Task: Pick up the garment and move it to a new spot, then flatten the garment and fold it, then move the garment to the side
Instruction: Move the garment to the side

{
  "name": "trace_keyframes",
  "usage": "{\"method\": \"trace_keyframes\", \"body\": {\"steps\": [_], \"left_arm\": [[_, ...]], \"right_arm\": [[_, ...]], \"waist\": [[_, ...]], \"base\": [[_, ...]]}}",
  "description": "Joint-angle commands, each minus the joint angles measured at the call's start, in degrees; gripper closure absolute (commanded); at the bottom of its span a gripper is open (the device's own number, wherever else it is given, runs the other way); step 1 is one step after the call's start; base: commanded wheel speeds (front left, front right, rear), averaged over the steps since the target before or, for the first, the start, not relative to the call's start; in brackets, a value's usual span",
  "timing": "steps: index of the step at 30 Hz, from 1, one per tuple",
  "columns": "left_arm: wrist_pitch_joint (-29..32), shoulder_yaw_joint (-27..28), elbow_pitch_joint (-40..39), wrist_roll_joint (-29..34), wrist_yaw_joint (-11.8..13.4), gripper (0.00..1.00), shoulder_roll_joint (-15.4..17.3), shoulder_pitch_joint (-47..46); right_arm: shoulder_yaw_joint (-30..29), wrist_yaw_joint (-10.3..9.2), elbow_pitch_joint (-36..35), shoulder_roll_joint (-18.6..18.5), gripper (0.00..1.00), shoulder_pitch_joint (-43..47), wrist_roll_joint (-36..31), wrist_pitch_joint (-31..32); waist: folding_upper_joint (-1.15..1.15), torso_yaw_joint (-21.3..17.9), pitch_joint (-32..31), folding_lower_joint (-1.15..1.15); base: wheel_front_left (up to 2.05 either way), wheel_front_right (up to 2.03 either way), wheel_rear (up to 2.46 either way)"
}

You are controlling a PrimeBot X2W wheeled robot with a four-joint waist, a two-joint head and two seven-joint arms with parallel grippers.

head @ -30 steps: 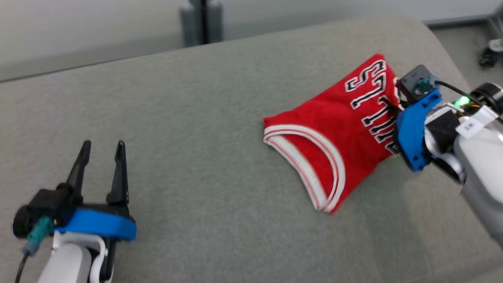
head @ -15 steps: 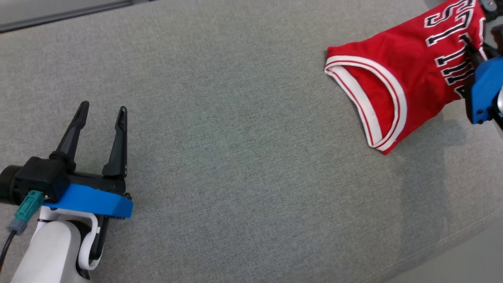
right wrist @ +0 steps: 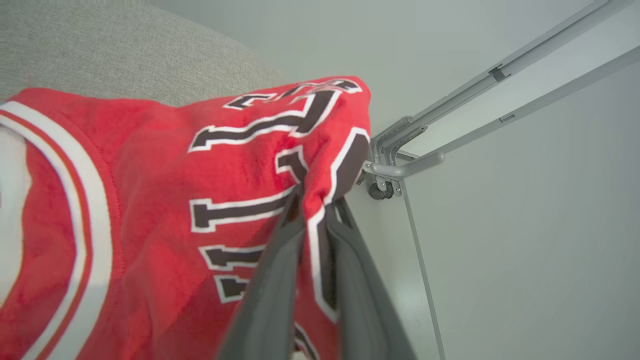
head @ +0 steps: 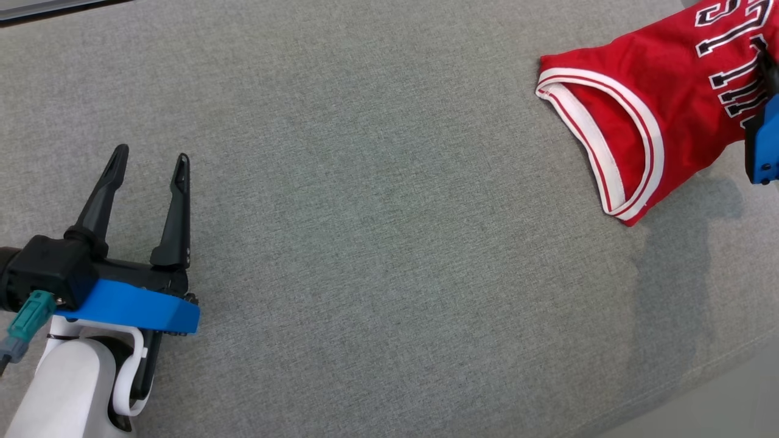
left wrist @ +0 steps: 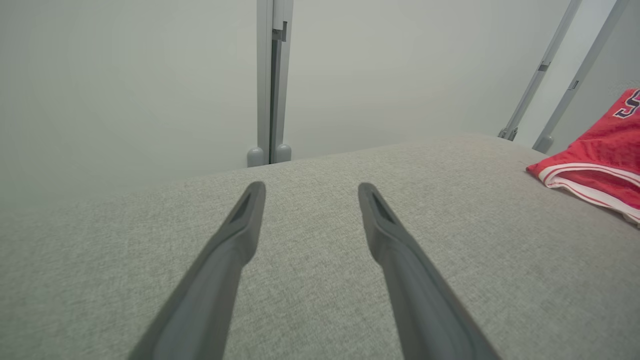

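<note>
Jersey [head: 657,91]: red, with black letters edged in white and a white-and-red band around one curved opening. It is at the far right of the cushion, with its lettered end toward the right gripper and the banded opening facing the middle.
Cushion [head: 389,243]: grey woven cloth, broad and flat, rounding off at the far edge. A strip of pale floor [head: 730,413] shows past its near right corner.
Right gripper [right wrist: 317,200]: clamped on the jersey. The two dark fingers are nearly together, and a fold of red cloth at the lettering is pinched between them and bunches over their tips.
Lift: the pinched end looks raised, with the cloth sloping away from the fingers. A soft shadow lies on the cushion beside and below the jersey's near edge. The banded end touches the cushion.
Left gripper [head: 151,153]: fingers spread wide with nothing between them. It is low over the near left part of the cushion, pointing toward the far edge, well apart from the jersey.
Behind the cushion: a pale wall with a grey upright post [left wrist: 270,75]. By the jersey's far end there are slanted grey metal bars [right wrist: 400,170] with a small wheel.
</note>
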Motion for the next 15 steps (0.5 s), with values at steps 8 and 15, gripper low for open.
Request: {"method": "trace_keyframes", "body": {"steps": [8, 15], "left_arm": [[-0.79, -0.75, 0.82, -0.65, 0.19, 0.00, -0.69, 0.77], [-3.35, -1.36, 4.03, -1.91, 0.29, 0.00, -2.67, 2.58]], "right_arm": [[-2.69, -0.07, 3.66, 1.49, 0.00, -1.08, -3.55, -1.88], [-6.83, -0.07, 6.06, 3.41, 0.00, 2.41, -0.55, -5.64]], "waist": [[0.00, 1.25, -2.14, 0.00], [0.00, 3.47, -7.71, 0.00]], "base": [[0.00, 0.00, 0.00], [0.00, 0.00, 0.00]]}}
